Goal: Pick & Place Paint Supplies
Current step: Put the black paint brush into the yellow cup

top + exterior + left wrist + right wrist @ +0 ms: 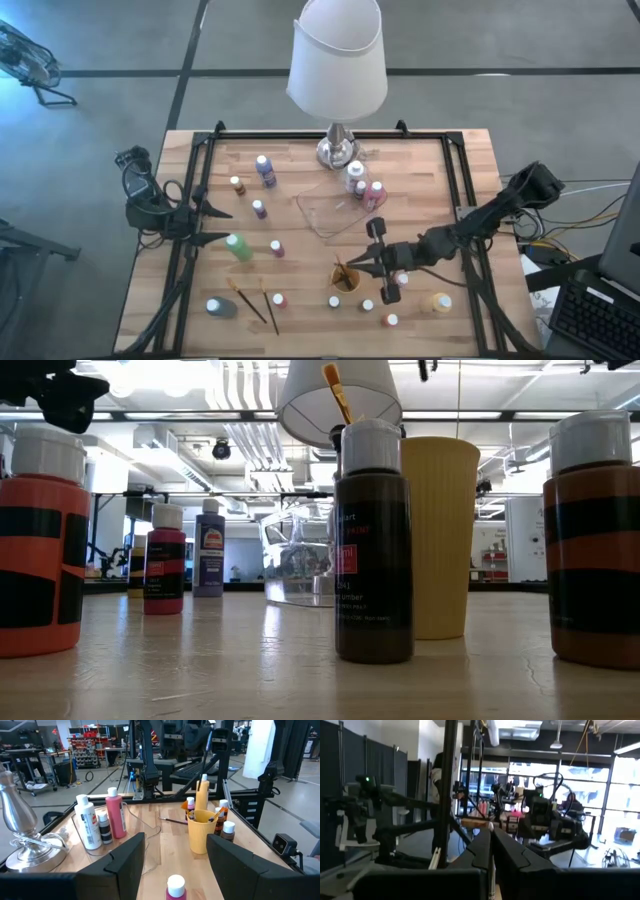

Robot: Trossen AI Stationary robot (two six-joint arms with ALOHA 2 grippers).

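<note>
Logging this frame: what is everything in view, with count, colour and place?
Lamp: one, white shade, silver base, far edge of the table.
Clear tray: one, mid-table, in front of the lamp.
Paint bottles: about fifteen, white-capped, scattered; a green one lies left of centre, a white one and a pink one stand at the tray's far corner.
Brushes: two, thin, lying near the front left; several more stand in the cup.
Cup: one, pale yellow, front centre.
Left gripper: open, at the left side.
Right gripper: shut, beside the cup.
</note>
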